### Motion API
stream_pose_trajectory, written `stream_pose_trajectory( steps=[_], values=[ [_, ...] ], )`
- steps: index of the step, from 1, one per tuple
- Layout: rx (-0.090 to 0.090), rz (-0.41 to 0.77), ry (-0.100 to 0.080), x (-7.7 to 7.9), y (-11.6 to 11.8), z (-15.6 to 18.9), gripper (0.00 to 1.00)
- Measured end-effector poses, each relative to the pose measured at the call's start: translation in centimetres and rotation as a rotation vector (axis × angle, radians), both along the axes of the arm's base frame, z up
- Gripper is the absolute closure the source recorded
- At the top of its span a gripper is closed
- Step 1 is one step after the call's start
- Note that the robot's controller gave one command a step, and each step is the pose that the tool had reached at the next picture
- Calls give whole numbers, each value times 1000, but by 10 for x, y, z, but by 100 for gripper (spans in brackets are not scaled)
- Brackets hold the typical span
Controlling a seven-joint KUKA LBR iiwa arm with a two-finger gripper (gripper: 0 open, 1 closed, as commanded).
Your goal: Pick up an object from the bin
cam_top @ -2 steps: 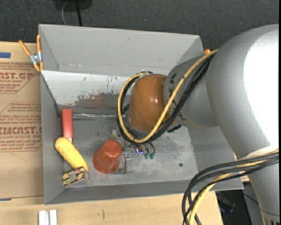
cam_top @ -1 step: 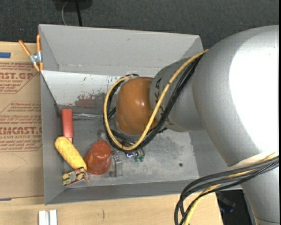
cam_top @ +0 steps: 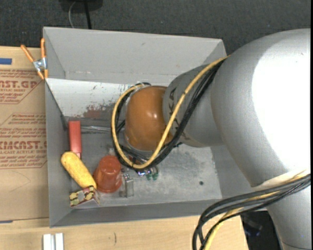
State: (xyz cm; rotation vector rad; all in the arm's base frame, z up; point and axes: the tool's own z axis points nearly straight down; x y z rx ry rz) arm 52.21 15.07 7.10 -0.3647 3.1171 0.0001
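The bin [cam_top: 135, 51] took the arm [cam_top: 261, 113] from the right, and the wrist cover [cam_top: 146, 119] hung over the middle of its floor. The loose things all lay in the left front corner. A short bar [cam_top: 74, 137] lay near the left wall, running front to back. Just in front of it a corn cob [cam_top: 78, 170] lay slantwise, its near end beside a small packet [cam_top: 83, 196] by the front wall. A cup [cam_top: 108, 174] sat against the cob's right side, in front of the wrist cover. The end effector [cam_top: 127, 184] was just right of the cup.
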Motion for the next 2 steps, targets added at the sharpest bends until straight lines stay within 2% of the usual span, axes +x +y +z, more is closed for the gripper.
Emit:
stream_pose_trajectory(
  steps=[1, 2],
  values=[
    [-2, 128, 4, 2, 17, 23, 0],
    [2, 374, -2, 17, 25, 26, 100]
  ],
)
